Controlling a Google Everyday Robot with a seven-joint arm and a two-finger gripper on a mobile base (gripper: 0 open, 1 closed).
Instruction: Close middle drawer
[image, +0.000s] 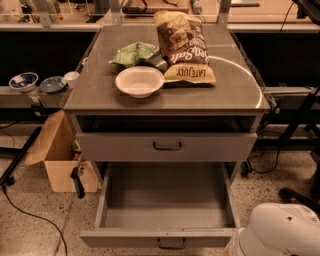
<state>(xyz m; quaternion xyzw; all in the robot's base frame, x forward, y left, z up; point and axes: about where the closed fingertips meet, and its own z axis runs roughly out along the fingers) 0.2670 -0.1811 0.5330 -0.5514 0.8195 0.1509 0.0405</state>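
The middle drawer (165, 200) is pulled far out at the bottom of the grey cabinet. Its bare grey box is empty, and its front edge with a small dark loop handle (171, 244) lies at the frame's lower edge. My gripper is not in view. Only a white rounded part of my arm (282, 230) shows in the bottom right corner, just right of the drawer's front right corner.
The drawer above (167, 146) stands slightly out. On the cabinet top (90, 95) are a white bowl (139, 81), a chip bag (184, 45) and a green bag (132, 53). A cardboard box (60, 160) stands at the left, with cables on the floor.
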